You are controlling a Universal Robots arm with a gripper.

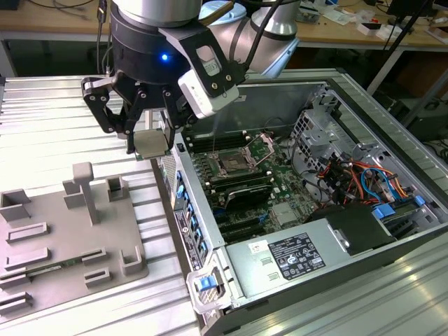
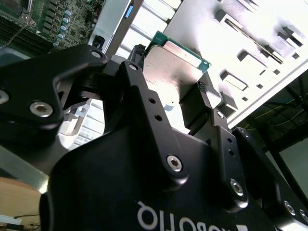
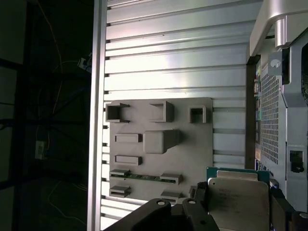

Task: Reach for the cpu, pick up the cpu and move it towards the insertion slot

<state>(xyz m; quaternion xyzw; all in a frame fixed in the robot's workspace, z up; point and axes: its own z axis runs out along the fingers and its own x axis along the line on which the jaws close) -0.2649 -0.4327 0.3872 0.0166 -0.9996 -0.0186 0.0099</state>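
Carry step judged underway: above the surface [image 1: 42,126], beside the open PC case [image 1: 392,150] w/ the insertion slot [image 1: 233,166] well apart, the cpu [image 1: 152,145] is held clamped in the hand [image 1: 148,140], aligned travel needed.

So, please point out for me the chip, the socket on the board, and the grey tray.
chip [image 3: 239,198]: first wrist view, on its metal top.
socket [image 1: 233,165]: exterior view, on its dark centre.
grey tray [image 3: 195,147]: first wrist view, on a bare flat part.
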